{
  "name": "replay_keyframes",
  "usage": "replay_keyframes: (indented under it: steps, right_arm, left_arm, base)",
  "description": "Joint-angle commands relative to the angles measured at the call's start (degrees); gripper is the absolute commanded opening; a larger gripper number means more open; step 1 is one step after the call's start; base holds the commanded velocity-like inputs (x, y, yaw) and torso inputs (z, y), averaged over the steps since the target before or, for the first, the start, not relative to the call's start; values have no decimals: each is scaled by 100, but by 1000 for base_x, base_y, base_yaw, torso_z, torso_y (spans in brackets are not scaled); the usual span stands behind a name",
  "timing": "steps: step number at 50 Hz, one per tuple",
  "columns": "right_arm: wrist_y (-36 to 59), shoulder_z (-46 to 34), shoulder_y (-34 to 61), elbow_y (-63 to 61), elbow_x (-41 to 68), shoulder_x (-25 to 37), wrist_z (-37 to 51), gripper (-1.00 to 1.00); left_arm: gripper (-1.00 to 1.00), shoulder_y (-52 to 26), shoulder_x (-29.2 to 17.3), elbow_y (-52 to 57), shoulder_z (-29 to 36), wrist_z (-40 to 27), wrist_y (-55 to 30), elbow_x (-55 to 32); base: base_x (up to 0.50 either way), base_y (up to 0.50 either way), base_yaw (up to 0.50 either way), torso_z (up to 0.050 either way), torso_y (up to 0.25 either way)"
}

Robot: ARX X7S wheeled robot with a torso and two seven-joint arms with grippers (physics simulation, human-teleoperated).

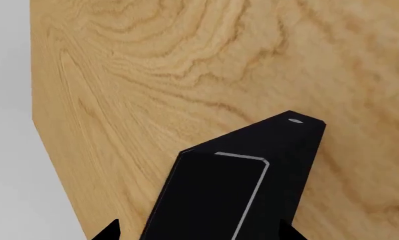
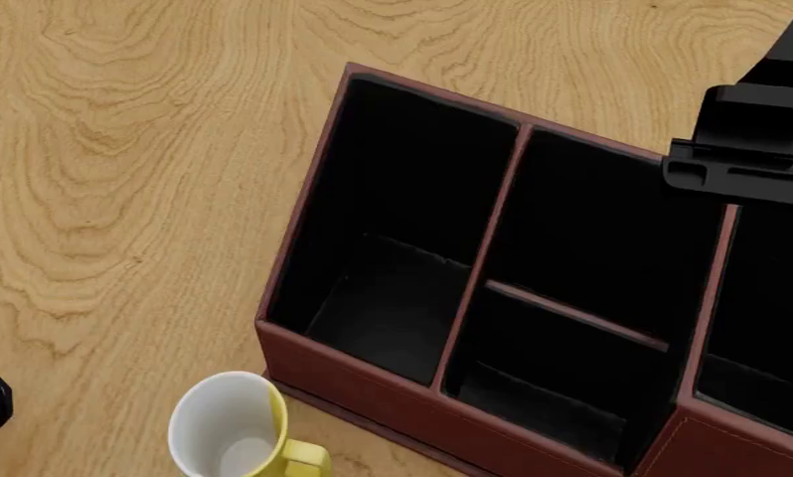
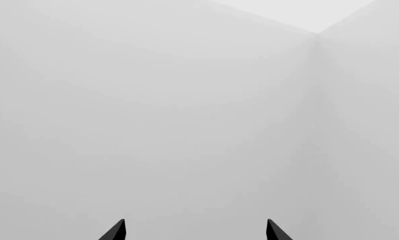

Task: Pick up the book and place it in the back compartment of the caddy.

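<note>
Your left gripper (image 1: 199, 232) hangs over the book (image 1: 219, 195) on the table (image 1: 186, 65). Its fingers are wide apart, one on each side of the book, and I can't tell if they touch it. Go down straight, squeeze in the middle, then lift slowly. The mug (image 2: 231, 427) stands just beside the caddy (image 2: 370, 397), so carry the book high over it. Your right gripper (image 3: 194, 231) is spread wide too, holds nothing, and faces a wall.
</note>
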Motion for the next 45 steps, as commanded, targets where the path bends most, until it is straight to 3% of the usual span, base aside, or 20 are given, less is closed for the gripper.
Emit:
replay_keyframes:
  steps: [1, 21, 45]
  right_arm:
    - [-65, 66, -11, 79, -123, -101, -97, 100]
    - [-47, 132, -41, 28, -53, -61, -60, 100]
    - [-120, 278, -148, -6, 47, -43, -53, 100]
  left_arm:
    - [-100, 40, 133, -193, -138, 93, 238, 71]
    - [-100, 21, 97, 55, -125, 158, 169, 47]
    - [-100, -309, -257, 928, -467, 86, -160, -32]
  base:
    - [0, 0, 0, 0, 0]
    - [4, 0, -4, 0, -12]
    - [3, 0, -4, 0, -6]
